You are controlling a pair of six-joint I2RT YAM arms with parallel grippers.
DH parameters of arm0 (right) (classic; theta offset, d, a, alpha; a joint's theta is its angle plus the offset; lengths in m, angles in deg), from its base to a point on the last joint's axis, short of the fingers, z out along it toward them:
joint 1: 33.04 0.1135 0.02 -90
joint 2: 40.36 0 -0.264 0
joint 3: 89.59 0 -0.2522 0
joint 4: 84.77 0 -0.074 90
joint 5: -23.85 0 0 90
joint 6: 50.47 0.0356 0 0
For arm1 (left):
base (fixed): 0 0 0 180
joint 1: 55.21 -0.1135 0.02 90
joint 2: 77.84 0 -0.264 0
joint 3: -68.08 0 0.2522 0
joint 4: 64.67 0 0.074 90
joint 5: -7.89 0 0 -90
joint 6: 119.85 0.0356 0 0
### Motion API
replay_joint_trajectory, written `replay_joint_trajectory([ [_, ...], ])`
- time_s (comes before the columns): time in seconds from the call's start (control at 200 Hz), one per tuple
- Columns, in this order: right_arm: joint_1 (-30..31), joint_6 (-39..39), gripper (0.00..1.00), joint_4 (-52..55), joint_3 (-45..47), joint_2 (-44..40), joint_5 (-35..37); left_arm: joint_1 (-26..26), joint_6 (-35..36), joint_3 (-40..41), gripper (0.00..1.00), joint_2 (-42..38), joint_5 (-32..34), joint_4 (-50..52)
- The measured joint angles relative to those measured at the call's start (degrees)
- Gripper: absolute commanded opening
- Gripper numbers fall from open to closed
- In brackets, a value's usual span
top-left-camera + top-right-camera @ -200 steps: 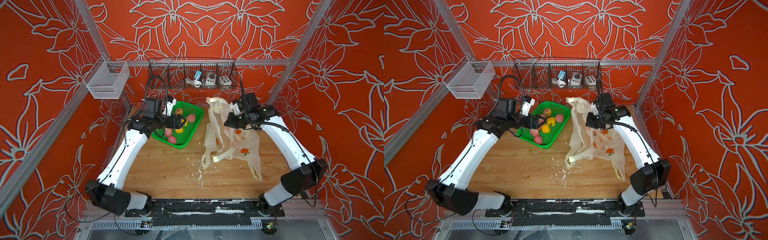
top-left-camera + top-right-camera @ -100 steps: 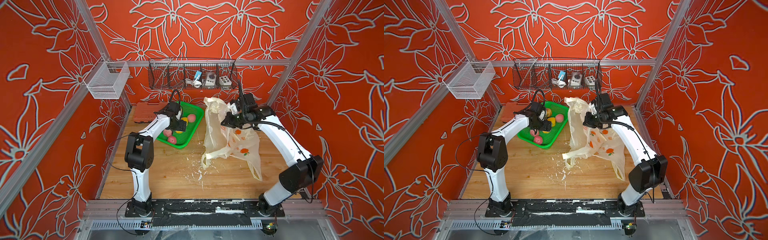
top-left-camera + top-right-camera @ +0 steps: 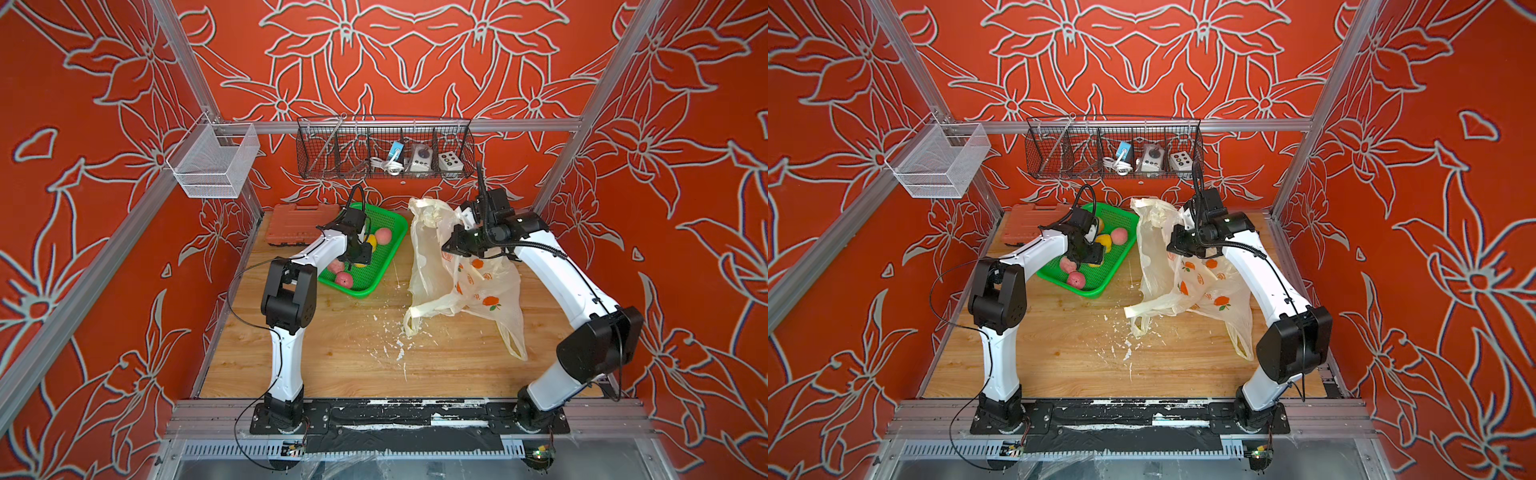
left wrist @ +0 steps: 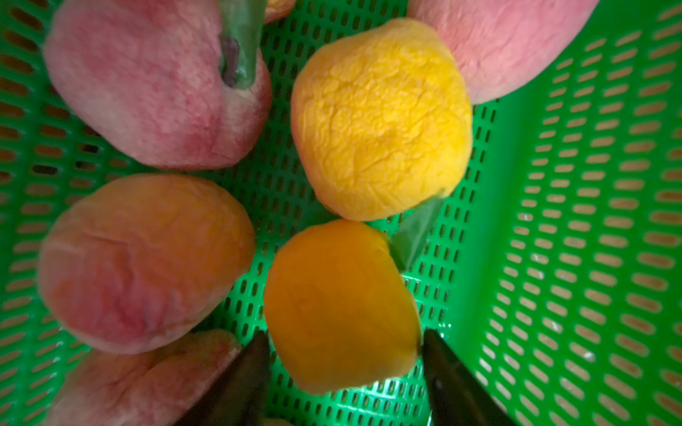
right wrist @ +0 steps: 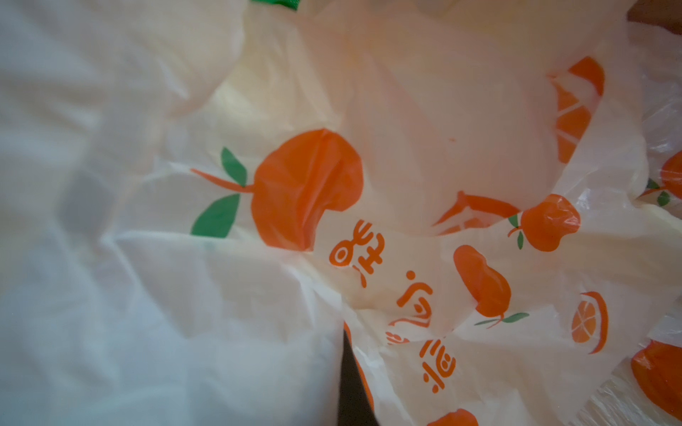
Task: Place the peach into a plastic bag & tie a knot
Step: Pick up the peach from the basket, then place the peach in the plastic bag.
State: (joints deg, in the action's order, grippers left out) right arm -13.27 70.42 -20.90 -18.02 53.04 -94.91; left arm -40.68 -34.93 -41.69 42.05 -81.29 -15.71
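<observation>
counter [image 3: 340, 365]: wood, below both grippers; carries the tray and the bag's lower end.
plastic bag [image 3: 432, 270]: cream with an orange-fruit print. Upper part is lifted off the counter and hangs down from the right gripper. Lower end and a handle loop lie on the counter, nearer the arm bases than that gripper. It fills the right wrist view.
green tray [image 3: 376, 286]: perforated plastic, directly under the left gripper. Sits beside the bag, not touching it.
right gripper [image 3: 451, 249]: closed, pinching the plastic bag near its upper edge, raised above the counter. The bag hangs between it and the left gripper.
left gripper [image 4: 343, 337]: down inside the tray among the fruit, closing on the orange peach but not yet holding it, one dark finger [image 4: 251, 369] on each side.
pink peach [image 4: 155, 85]: has stem and leaf; lies beyond the fingertips, off to one side.
pale peach [image 4: 140, 258]: just beside the orange one, with a narrow gap.
yellow peach [image 4: 380, 118]: wrinkled, just beyond the fingertips, touching the orange peach.
orange peach [image 4: 339, 306]: between the left gripper's fingers, resting on the tray floor; not in the bag.
white scraps [image 3: 395, 345]: scattered on the counter by the bag's lower end, nearer the arm bases than either gripper.
</observation>
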Motion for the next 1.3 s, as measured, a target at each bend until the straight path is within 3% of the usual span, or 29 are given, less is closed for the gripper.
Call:
replay_joint_trajectory([
  [0.135, 0.0, 0.2, 0.0, -0.7, 0.5, 0.0, -0.4, 0.1, -0.1, 0.0, 0.36, 0.3, 0.9, -2.0],
  [0.32, 0.0, 0.2, 0.0, -0.9, 1.3, 0.1, -0.7, 0.1, -0.8, 5.2, 0.28, -4.2, -0.2, -2.8],
  [0.45, 0.0, 0.4, 0.0, -1.0, 1.4, 0.1, -1.0, 2.4, -1.6, 12.7, 0.29, -19.7, -4.7, -0.1],
  [0.59, 0.0, 1.0, 0.0, -1.5, 1.5, 0.2, -2.0, 10.3, -6.5, 14.3, 0.29, -39.5, -16.0, -5.0],
  [0.711, 0.0, 1.5, 0.0, -1.9, 1.7, 0.2, -2.7, 15.4, -12.2, 14.2, 0.29, -46.3, -25.1, -13.2],
  [0.816, 0.0, 2.0, 0.0, -2.4, 1.8, 0.2, -3.4, 17.8, -15.0, 13.0, 0.29, -43.8, -29.4, -18.8],
  [0.981, -0.1, 3.3, 0.0, -3.8, 3.1, 0.2, -2.9, 19.3, -15.6, 14.7, 0.3, -31.7, -31.7, -24.1],
  [1.241, -2.5, 8.5, 0.0, -7.0, 8.2, 0.1, -8.0, 18.8, -13.5, 16.9, 0.32, -20.5, -22.5, -25.3],
  [1.296, -2.5, 9.0, 0.0, -7.7, 8.4, 0.0, -9.3, 18.9, -12.9, 17.4, 0.37, -19.1, -21.5, -25.4],
])
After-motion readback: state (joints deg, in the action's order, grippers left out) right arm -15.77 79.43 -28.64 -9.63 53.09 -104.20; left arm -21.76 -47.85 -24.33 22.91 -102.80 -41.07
